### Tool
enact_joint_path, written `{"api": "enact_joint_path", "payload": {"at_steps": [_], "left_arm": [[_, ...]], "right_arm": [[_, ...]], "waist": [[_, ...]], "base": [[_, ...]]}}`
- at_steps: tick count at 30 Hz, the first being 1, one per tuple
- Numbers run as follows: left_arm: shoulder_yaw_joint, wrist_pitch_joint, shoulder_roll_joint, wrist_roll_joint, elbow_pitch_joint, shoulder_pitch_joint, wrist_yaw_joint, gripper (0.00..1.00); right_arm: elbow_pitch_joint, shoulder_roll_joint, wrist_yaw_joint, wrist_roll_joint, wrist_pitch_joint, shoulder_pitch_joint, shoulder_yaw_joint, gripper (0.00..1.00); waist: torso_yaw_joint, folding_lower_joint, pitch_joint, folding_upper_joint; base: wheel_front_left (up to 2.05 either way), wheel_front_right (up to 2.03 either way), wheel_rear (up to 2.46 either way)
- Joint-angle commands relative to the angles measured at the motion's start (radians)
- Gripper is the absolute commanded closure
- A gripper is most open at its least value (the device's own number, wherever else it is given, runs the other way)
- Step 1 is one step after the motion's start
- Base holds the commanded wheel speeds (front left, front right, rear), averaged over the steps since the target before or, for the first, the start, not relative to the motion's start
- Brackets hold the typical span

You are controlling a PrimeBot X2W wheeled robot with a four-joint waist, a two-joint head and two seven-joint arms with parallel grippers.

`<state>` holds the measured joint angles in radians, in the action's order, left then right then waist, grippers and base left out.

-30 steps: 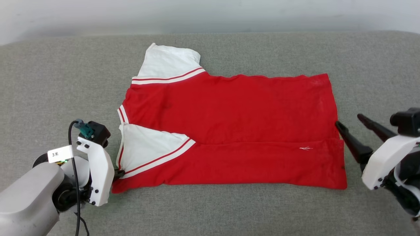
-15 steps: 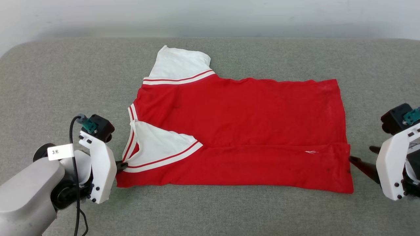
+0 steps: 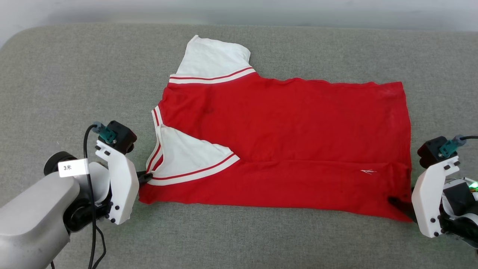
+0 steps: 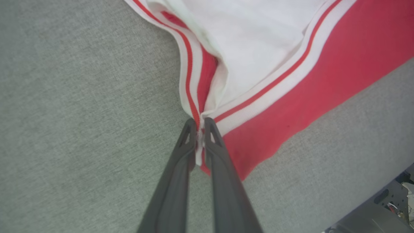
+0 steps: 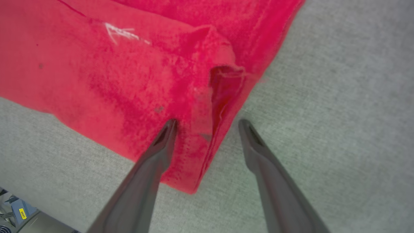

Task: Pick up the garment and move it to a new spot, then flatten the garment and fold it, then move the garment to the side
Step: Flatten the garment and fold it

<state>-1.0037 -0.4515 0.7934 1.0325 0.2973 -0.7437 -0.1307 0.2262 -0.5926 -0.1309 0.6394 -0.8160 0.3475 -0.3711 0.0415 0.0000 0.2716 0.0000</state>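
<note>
Head view: the red shirt (image 3: 283, 123) lies spread on the grey cushion (image 3: 74, 74), its near strip folded over. The left gripper (image 3: 145, 176) is at its near left corner, the right gripper (image 3: 396, 203) at its near right corner. Left wrist view: the fingers are clamped on the striped trim. Right wrist view: the fingers stand apart, straddling the corner hem.

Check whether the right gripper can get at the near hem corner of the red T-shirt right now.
Probably yes. The right gripper is open, its fingers straddling the hem corner of the bright red soft-fabric T-shirt with white sleeves on the grey fabric surface; nothing else lies between them.
</note>
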Motion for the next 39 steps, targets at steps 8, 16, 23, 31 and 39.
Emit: {"api": "enact_joint_path", "payload": {"at_steps": [8, 16, 23, 31, 39], "left_arm": [[-0.013, 0.021, -0.001, -0.001, 0.013, -0.005, 0.002, 1.0], [-0.01, 0.046, 0.013, 0.025, 0.018, 0.042, 0.005, 1.0], [-0.009, 0.056, 0.054, 0.047, -0.032, 0.095, 0.024, 1.0], [-0.022, 0.06, 0.102, 0.07, -0.127, 0.171, 0.063, 1.0], [-0.03, 0.084, 0.091, 0.093, -0.141, 0.226, 0.086, 1.0]], "right_arm": [[0.088, 0.048, -0.001, 0.035, 0.072, -0.031, -0.093, 1.0], [0.041, 0.007, 0.0, 0.082, 0.201, -0.03, -0.065, 1.0], [-0.046, -0.036, 0.001, 0.118, 0.23, -0.082, -0.032, 1.0], [-0.127, -0.077, 0.001, 0.141, 0.188, -0.18, 0.045, 1.0], [-0.115, -0.056, 0.001, 0.125, 0.136, -0.237, 0.102, 1.0]], "waist": [[-0.001, 0.0, 0.004, 0.0], [-0.02, 0.0, -0.066, 0.0], [-0.029, 0.0, -0.136, 0.0], [-0.033, 0.0, -0.173, 0.0], [-0.035, 0.0, -0.154, 0.0]], "base": [[0.0, 0.0, 0.0], [0.0, 0.0, 0.0], [0.0, 0.0, 0.0], [0.0, 0.0, 0.0], [0.0, 0.0, 0.0]]}}
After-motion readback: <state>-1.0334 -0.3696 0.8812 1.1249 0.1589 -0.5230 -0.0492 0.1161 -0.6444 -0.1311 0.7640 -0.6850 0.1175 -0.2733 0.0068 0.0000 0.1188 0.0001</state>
